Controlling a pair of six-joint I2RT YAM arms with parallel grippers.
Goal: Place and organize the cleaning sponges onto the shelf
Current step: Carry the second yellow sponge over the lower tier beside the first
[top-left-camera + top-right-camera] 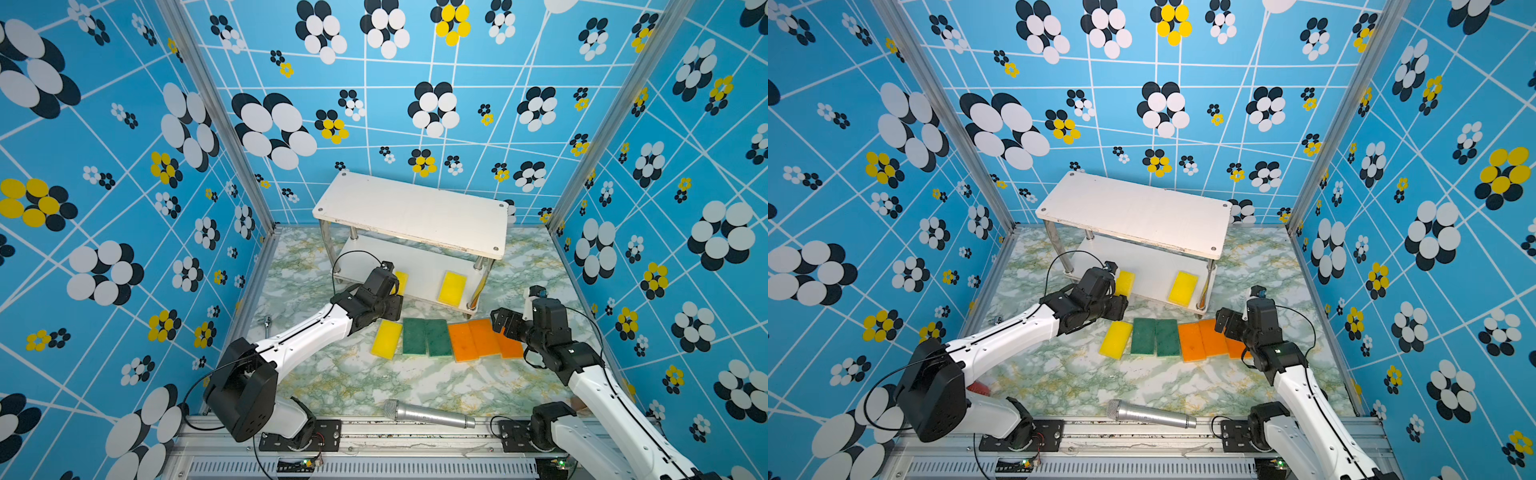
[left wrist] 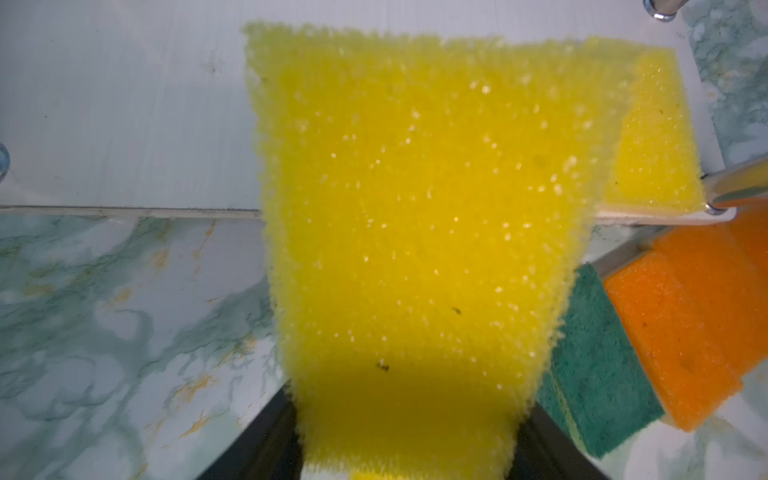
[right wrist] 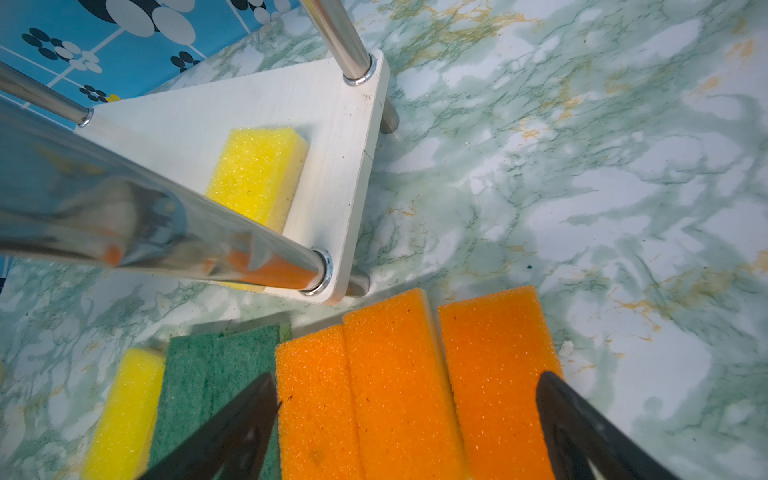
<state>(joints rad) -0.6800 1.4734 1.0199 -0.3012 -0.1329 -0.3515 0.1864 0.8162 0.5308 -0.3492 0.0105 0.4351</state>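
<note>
My left gripper (image 2: 409, 415) is shut on a yellow sponge (image 2: 415, 208), whose far end reaches over the front edge of the shelf's lower board (image 2: 124, 104). In both top views this gripper (image 1: 395, 291) is at the shelf's (image 1: 411, 212) front left. A second yellow sponge (image 1: 452, 287) lies on the lower board near the right post. On the table in a row lie one yellow sponge (image 1: 387, 338), two green sponges (image 1: 426, 336) and three orange sponges (image 1: 473, 340). My right gripper (image 3: 409, 386) hangs open above the orange sponges (image 3: 395, 395).
A silver microphone (image 1: 428, 414) lies by the table's front edge. Patterned blue walls close in the left, back and right. The shelf's metal posts (image 3: 166, 232) stand close to my right wrist.
</note>
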